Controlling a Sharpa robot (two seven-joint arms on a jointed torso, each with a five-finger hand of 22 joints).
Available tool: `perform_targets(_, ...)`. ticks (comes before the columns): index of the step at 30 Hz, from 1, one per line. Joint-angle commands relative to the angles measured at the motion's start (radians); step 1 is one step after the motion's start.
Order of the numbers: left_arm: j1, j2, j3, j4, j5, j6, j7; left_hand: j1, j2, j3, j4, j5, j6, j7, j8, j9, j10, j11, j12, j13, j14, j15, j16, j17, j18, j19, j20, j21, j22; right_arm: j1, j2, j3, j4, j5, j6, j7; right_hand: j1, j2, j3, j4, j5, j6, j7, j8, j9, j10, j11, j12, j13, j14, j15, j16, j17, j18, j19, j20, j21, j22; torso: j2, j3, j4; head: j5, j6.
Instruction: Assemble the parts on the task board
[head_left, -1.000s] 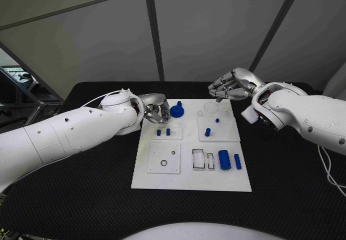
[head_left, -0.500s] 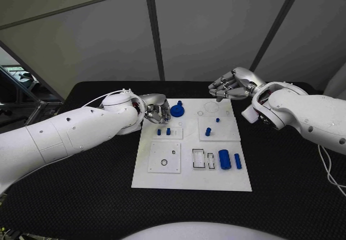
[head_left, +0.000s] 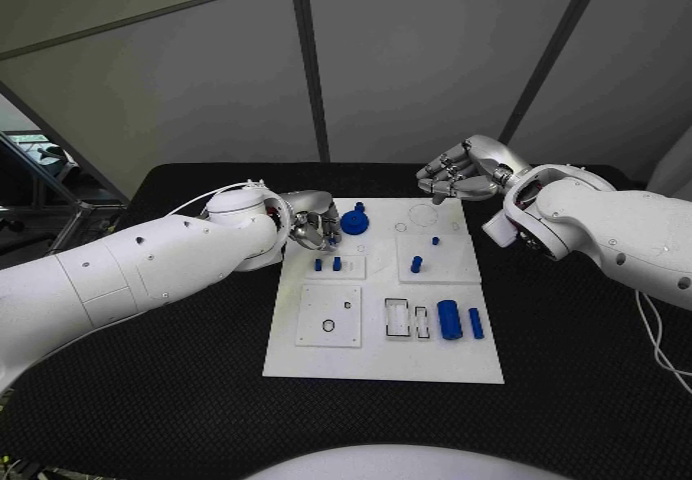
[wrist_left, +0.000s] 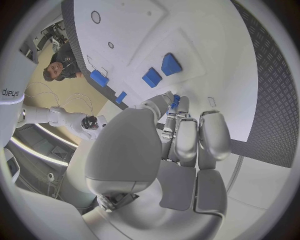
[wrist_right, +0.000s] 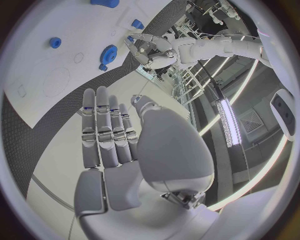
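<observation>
Task board (head_left: 384, 345) at frame centre, blue gear (head_left: 353, 222) at its upper left, small pegs (head_left: 327, 265) mid-board, large cylinder (head_left: 449, 319) lower right. Left hand (head_left: 304, 220) just beside the gear, fingers curled round a small blue peg. Right hand (head_left: 459, 172) above the board's upper right edge, fingers straight together, holding nothing. Likely step: inserting the peg. Next: alignment over its slot.

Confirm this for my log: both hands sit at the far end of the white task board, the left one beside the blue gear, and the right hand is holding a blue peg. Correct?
Not quite. The right hand holds nothing: the right wrist view shows its fingers straight, side by side and bare. The rest stands: in the head view both hands are at the far end of the task board, the left hand beside the blue gear.
</observation>
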Motion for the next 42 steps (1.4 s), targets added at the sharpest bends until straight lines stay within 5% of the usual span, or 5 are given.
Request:
perform_targets(1, -0.003, 0.003, -0.003, 0.001, 0.003, 0.026, -0.006, -0.012, -0.002, -0.006, -0.002, 0.0, 0.004, 0.0, -0.004, -0.001, 0.003, 0.0, -0.002, 0.0, -0.005, 0.0, 0.002, 0.005, -0.121, 0.0, 0.0, -0.003, 0.013, 0.002, 0.0, 0.0, 0.001, -0.001, 0.005, 0.01, -0.001, 0.007, 0.005, -0.001, 0.006, -0.006, -0.001, 0.002, 0.001, -0.006, -0.001, 0.0, -0.001, 0.006, -0.003, -0.004, -0.001, 0.011, 0.007, 0.002, -0.004, -0.001, 0.0, 0.0001, 0.0006, -0.001, -0.001)
perform_targets(18, -0.003, 0.006, -0.004, -0.007, 0.014, 0.018, -0.007, -0.041, -0.019, -0.019, 0.007, 0.002, -0.092, 0.022, -0.086, -0.038, -0.046, 0.022, -0.069, -0.022, -0.016, 0.018, 0.0, -0.018, -0.118, -0.009, 0.013, -0.021, 0.007, 0.002, 0.0, 0.0, 0.0, -0.001, 0.004, 0.009, -0.001, 0.007, 0.005, -0.001, 0.006, -0.006, -0.001, 0.002, 0.001, -0.006, -0.001, 0.0, -0.001, 0.006, -0.003, -0.004, -0.001, 0.011, 0.007, 0.002, -0.004, -0.001, 0.0, 0.0001, 0.0002, -0.001, 0.001)
perform_targets(42, -0.004, -0.006, -0.003, -0.003, 0.016, 0.018, -0.024, -0.056, -0.038, -0.042, 0.012, 0.0, -0.114, 0.016, -0.109, -0.05, -0.06, 0.025, -0.089, -0.028, -0.021, 0.021, -0.001, -0.03, -0.115, -0.013, 0.017, -0.035, 0.0, 0.002, -0.003, 0.0, 0.0, -0.001, 0.004, 0.008, -0.001, 0.007, 0.006, -0.001, 0.006, -0.006, -0.001, 0.002, 0.001, -0.006, -0.001, 0.0, -0.001, 0.006, -0.003, -0.004, -0.001, 0.011, 0.007, 0.002, -0.005, -0.001, -0.001, -0.0005, 0.0017, -0.005, 0.002)
